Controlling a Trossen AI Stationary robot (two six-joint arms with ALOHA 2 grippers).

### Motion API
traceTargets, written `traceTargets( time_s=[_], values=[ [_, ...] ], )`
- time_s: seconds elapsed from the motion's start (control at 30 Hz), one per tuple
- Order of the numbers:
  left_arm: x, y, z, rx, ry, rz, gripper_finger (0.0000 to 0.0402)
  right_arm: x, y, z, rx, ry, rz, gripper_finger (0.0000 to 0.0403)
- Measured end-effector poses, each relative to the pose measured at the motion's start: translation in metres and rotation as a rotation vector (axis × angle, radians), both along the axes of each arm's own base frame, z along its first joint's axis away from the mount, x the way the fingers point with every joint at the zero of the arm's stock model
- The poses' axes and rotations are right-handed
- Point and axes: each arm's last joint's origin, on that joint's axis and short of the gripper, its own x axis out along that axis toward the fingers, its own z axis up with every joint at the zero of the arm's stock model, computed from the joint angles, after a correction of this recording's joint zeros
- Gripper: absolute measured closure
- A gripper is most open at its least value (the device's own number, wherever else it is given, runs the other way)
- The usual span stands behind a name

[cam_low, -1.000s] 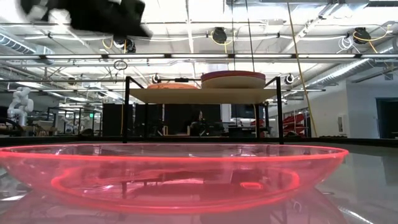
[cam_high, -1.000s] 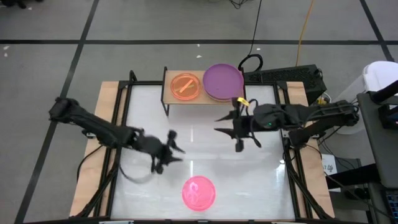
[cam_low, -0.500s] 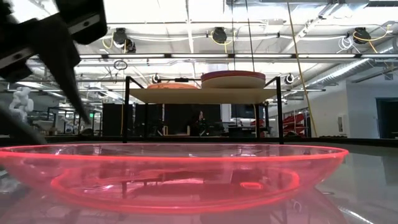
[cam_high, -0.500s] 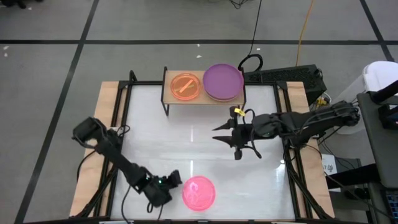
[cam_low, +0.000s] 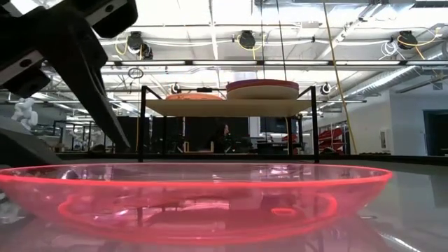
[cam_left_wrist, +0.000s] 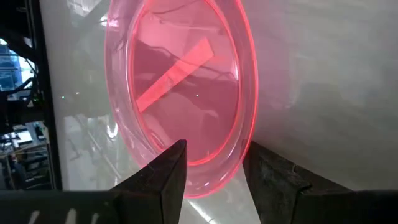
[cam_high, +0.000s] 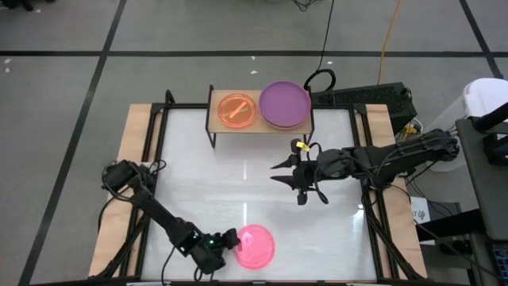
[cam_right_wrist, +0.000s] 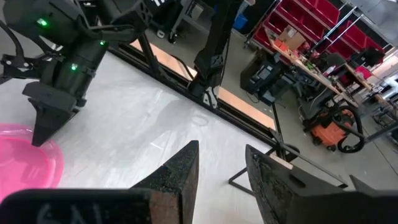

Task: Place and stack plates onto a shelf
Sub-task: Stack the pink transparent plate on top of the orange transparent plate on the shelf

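The pink plate (cam_high: 254,245) lies flat on the table (cam_high: 238,183), directly ahead of the left gripper (cam_high: 230,241), whose fingers (cam_left_wrist: 168,180) are parted narrowly and straddle the plate's near rim; whether they touch it cannot be made out. Its faint pattern shows through the clear plastic from the left wrist, but its far edge is cut off there. From the low camera the plate fills the foreground, with the left gripper a dark, partly cropped shape above its edge.

The shelf (cam_high: 218,119) stands at the far end of the table, well beyond both grippers. On it sit an orange plate (cam_high: 236,110) and a purple plate (cam_high: 285,104); a beige rim shows under the purple one, and how many plates lie below is hidden.

The right gripper (cam_high: 287,175) hangs over mid-table, between shelf and pink plate, its fingers slightly apart and holding nothing.
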Motion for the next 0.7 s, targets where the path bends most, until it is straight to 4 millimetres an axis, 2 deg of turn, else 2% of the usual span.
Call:
traceTargets(
  time_s=[0.13, 0.33, 0.43, 0.57, 0.7],
  values=[
    [0.003, 0.002, 0.0, -0.027, 0.001, 0.005, 0.0269, 0.0, 0.0, 0.0, 0.001, -0.006, 0.0, 0.0289],
    [0.006, 0.002, 0.001, -0.084, -0.003, 0.023, 0.0386, 0.0, 0.0, 0.001, -0.003, -0.007, 0.001, 0.0289],
    [0.006, 0.005, 0.008, -0.073, -0.015, 0.053, 0.0394, 0.0, 0.0, 0.001, -0.003, -0.016, 0.002, 0.0289],
    [0.0, 0.017, 0.046, -0.025, -0.081, 0.109, 0.0397, -0.006, 0.003, 0.007, -0.038, -0.04, 0.028, 0.0289],
    [-0.016, 0.048, 0.096, 0.061, -0.124, 0.201, 0.0398, -0.024, 0.009, 0.023, -0.079, -0.113, -0.024, 0.0289]
  ],
)
